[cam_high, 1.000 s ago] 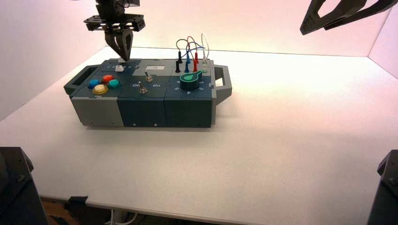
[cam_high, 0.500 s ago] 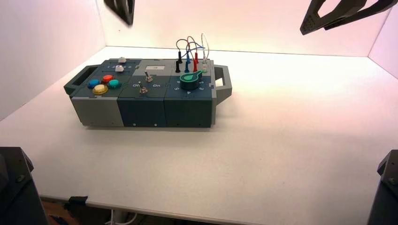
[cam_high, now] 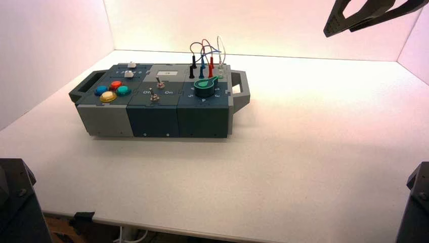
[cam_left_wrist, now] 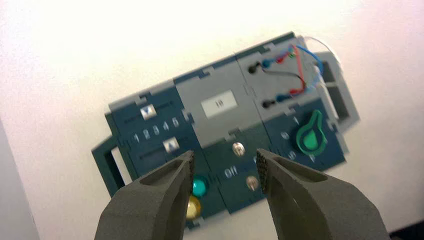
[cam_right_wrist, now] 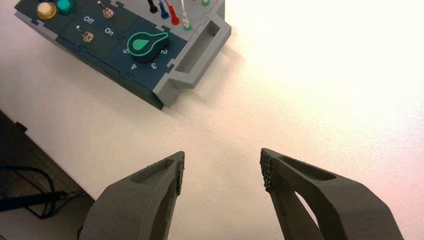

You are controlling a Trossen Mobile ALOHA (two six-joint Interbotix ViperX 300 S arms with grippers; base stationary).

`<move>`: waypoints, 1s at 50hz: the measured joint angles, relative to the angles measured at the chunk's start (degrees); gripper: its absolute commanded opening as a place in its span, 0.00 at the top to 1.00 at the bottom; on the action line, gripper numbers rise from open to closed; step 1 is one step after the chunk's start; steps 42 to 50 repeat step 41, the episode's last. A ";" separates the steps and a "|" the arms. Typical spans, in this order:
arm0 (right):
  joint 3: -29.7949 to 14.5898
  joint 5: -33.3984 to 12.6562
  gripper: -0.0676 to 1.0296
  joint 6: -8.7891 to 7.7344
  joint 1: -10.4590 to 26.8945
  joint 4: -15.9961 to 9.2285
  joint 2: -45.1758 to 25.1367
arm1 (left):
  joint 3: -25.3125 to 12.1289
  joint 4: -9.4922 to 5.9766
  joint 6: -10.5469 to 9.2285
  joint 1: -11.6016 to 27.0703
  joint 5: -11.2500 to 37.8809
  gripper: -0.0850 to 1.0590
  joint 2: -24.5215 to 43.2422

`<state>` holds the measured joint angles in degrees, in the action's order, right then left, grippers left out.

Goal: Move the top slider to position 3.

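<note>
Beyond the spread, empty fingers of your left gripper [cam_left_wrist: 226, 159], up above the box [cam_left_wrist: 220, 102], there's the top slider [cam_left_wrist: 148, 111], knob level with the 3! Looks done, so hands off: one needless nudge could shove it past the mark. Drop those fingertips off-line and they might drag the second white slider [cam_left_wrist: 171, 145] nearby. Right gripper [cam_right_wrist: 222, 162], open and empty, idles over the table [cam_right_wrist: 310, 100] beside the box.

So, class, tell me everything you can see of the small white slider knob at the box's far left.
The small white slider knob looks plastic, with a dark mark on its face. It sits in a straight dark slot, in line with the printed 3, beyond the second white slider knob. No tool touches it.
</note>
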<state>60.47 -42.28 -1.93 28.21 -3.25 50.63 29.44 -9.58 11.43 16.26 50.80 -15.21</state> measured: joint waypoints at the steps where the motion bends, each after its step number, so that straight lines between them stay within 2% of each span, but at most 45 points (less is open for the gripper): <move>1: 0.00 0.00 0.23 0.00 0.00 0.00 0.00 | 1.05 -0.09 0.00 0.09 -0.18 0.35 -1.05; 10: 0.00 0.09 0.23 0.00 0.00 0.09 0.09 | 8.00 -0.09 -0.09 0.35 -2.11 0.35 -6.68; 20: 0.00 0.09 0.23 0.00 -0.09 0.09 0.09 | 11.69 -0.09 0.00 0.79 -4.04 0.35 -6.68; 31: 0.00 0.18 0.23 0.00 -0.09 0.00 0.18 | 12.39 -0.18 0.09 1.58 -4.39 0.35 -3.96; 50: 0.00 0.26 0.23 0.00 -0.09 0.09 0.09 | 12.39 -0.18 0.09 2.46 -4.48 0.36 -3.78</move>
